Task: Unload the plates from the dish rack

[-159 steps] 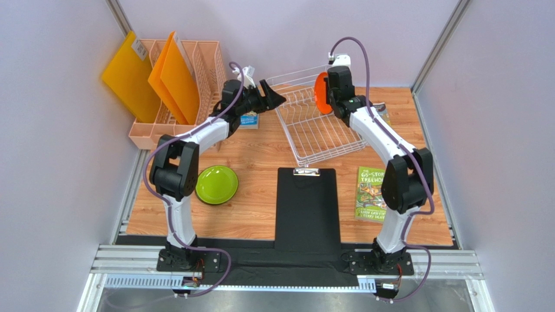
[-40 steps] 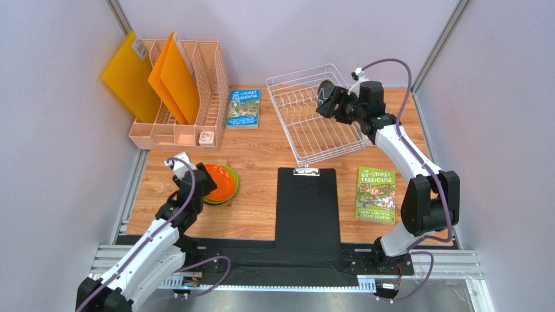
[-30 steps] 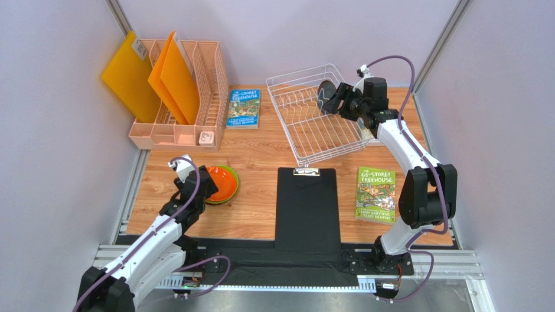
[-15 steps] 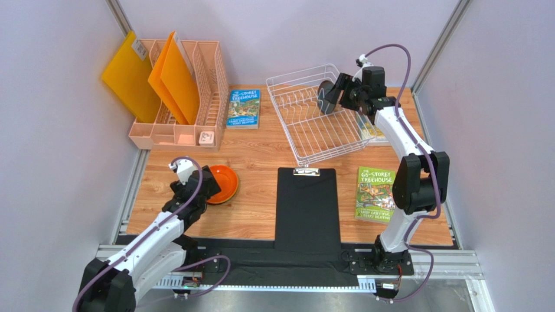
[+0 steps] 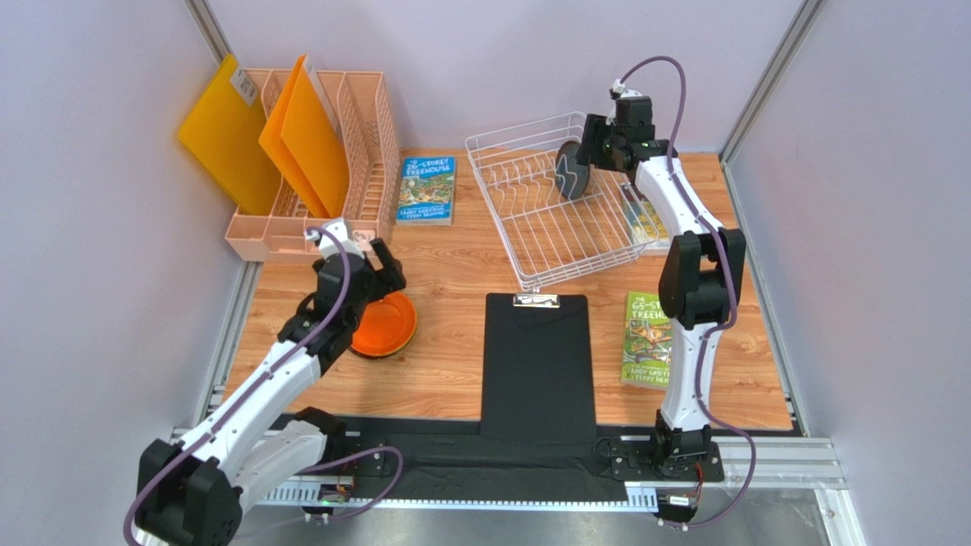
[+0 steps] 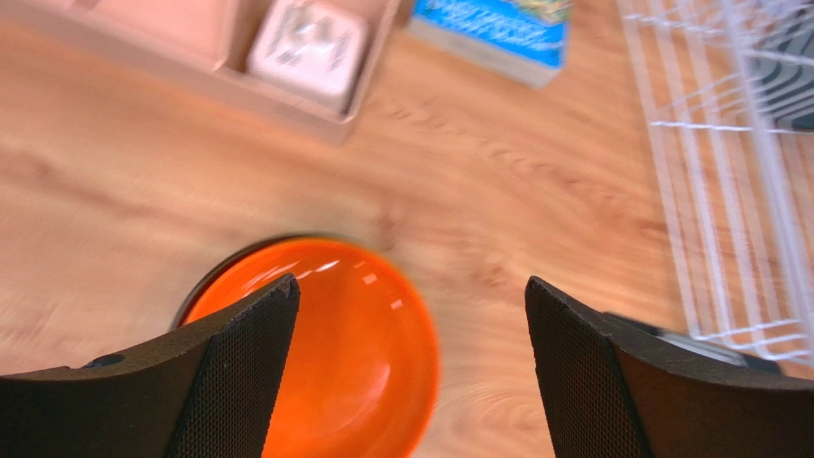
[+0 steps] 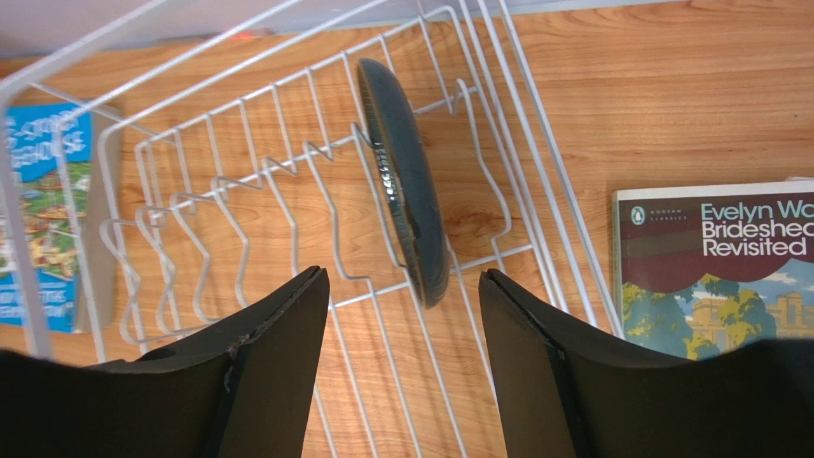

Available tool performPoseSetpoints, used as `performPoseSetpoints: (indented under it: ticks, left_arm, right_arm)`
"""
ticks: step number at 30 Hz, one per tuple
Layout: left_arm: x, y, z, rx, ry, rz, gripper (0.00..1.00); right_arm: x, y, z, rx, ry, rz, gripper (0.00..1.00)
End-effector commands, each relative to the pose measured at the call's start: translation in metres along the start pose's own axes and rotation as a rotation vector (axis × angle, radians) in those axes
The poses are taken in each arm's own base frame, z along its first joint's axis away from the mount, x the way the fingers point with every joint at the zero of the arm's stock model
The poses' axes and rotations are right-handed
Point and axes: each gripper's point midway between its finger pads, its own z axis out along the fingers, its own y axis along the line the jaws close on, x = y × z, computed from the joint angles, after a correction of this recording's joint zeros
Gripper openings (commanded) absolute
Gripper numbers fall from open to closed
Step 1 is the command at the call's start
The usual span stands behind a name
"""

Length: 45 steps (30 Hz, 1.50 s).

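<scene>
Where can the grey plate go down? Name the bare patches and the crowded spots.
Free: the wood between the orange plate and the black clipboard, widening up toward the blue book; also a narrow strip between the clipboard and the green book. Crowded: right of the dish rack, where another book lies and the right arm stands.

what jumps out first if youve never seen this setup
The bright orange plate lies at the left, under the open left hand. Next, a lone dark grey-teal plate stands on edge in the white wire dish rack at back right, the open right hand over it. Tall orange folders fill the peach file holder at back left.
</scene>
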Motion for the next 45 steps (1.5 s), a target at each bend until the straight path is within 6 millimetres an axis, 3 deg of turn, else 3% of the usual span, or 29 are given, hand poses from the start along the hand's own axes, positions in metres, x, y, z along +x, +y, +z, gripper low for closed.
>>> performPoseSetpoints:
  ticks: [1, 2, 4, 6, 7, 9, 10, 11, 13, 14, 16, 17, 19, 21, 22, 23, 27, 28, 34, 37, 38, 40, 45]
  left_arm:
    - [-0.029, -0.073, 0.014, 0.283, -0.001, 0.058, 0.93]
    - [-0.041, -0.087, 0.016, 0.318, -0.013, 0.057, 0.92]
    - [-0.034, -0.104, 0.03, 0.374, 0.031, 0.073, 0.92]
    - [-0.043, -0.123, 0.035, 0.436, 0.028, 0.076, 0.91]
    - [-0.035, -0.126, 0.047, 0.439, 0.057, 0.087, 0.91]
    - [-0.041, -0.14, 0.054, 0.477, 0.057, 0.089, 0.91]
    - [-0.031, -0.142, 0.064, 0.475, 0.087, 0.093, 0.91]
    - [-0.037, -0.151, 0.067, 0.501, 0.078, 0.094, 0.91]
    - [-0.028, -0.158, 0.078, 0.526, 0.114, 0.094, 0.91]
    - [-0.034, -0.165, 0.081, 0.544, 0.101, 0.093, 0.91]
    - [-0.027, -0.17, 0.092, 0.552, 0.124, 0.085, 0.91]
    - [-0.036, -0.179, 0.094, 0.574, 0.109, 0.085, 0.91]
    - [-0.03, -0.185, 0.104, 0.592, 0.133, 0.09, 0.91]
    - [-0.041, -0.198, 0.109, 0.619, 0.116, 0.094, 0.91]
    - [-0.035, -0.198, 0.118, 0.615, 0.134, 0.101, 0.91]
    - [-0.043, -0.205, 0.121, 0.621, 0.125, 0.104, 0.91]
    - [-0.044, -0.216, 0.137, 0.64, 0.132, 0.107, 0.91]
    - [-0.04, -0.217, 0.142, 0.64, 0.142, 0.103, 0.92]
    - [-0.04, -0.226, 0.157, 0.652, 0.148, 0.091, 0.95]
    - [-0.039, -0.23, 0.16, 0.658, 0.154, 0.089, 0.96]
    - [-0.039, -0.231, 0.16, 0.661, 0.155, 0.087, 0.96]
    - [-0.039, -0.233, 0.163, 0.663, 0.16, 0.086, 0.96]
    - [-0.035, -0.235, 0.164, 0.673, 0.172, 0.084, 0.97]
  right_arm:
    - [-0.013, -0.014, 0.015, 0.06, -0.024, -0.085, 0.63]
    - [-0.014, -0.015, 0.019, 0.063, -0.023, -0.093, 0.63]
    - [-0.015, -0.017, 0.027, 0.065, -0.023, -0.115, 0.62]
    - [-0.014, -0.018, 0.031, 0.066, -0.016, -0.125, 0.61]
    - [-0.013, -0.018, 0.035, 0.065, -0.014, -0.129, 0.6]
    - [-0.013, -0.018, 0.038, 0.065, -0.019, -0.126, 0.58]
    - [-0.011, -0.018, 0.041, 0.064, -0.016, -0.128, 0.56]
    - [-0.012, -0.019, 0.042, 0.063, -0.017, -0.125, 0.53]
    - [-0.009, -0.017, 0.046, 0.053, -0.015, -0.131, 0.49]
    - [-0.01, -0.016, 0.047, 0.053, -0.016, -0.132, 0.5]
    - [-0.006, -0.018, 0.052, 0.053, 0.001, -0.132, 0.48]
    - [-0.006, -0.017, 0.053, 0.048, 0.0, -0.132, 0.48]
    - [-0.003, -0.015, 0.058, 0.039, -0.001, -0.134, 0.45]
    - [-0.003, -0.015, 0.059, 0.036, -0.002, -0.135, 0.42]
    - [-0.002, -0.015, 0.061, 0.034, 0.0, -0.135, 0.38]
    - [-0.001, -0.016, 0.062, 0.038, 0.002, -0.134, 0.37]
    - [0.004, -0.015, 0.066, 0.031, 0.012, -0.14, 0.3]
    - [0.005, -0.015, 0.067, 0.027, 0.016, -0.146, 0.22]
    - [0.004, -0.01, 0.065, 0.048, 0.002, -0.188, 0.03]
    - [-0.002, -0.005, 0.057, 0.115, -0.037, -0.233, 0.01]
    - [0.009, -0.001, 0.058, 0.127, -0.025, -0.258, 0.0]
    - [-0.009, -0.003, 0.049, 0.21, -0.099, -0.27, 0.0]
    - [-0.026, 0.002, 0.032, 0.369, -0.203, -0.325, 0.0]
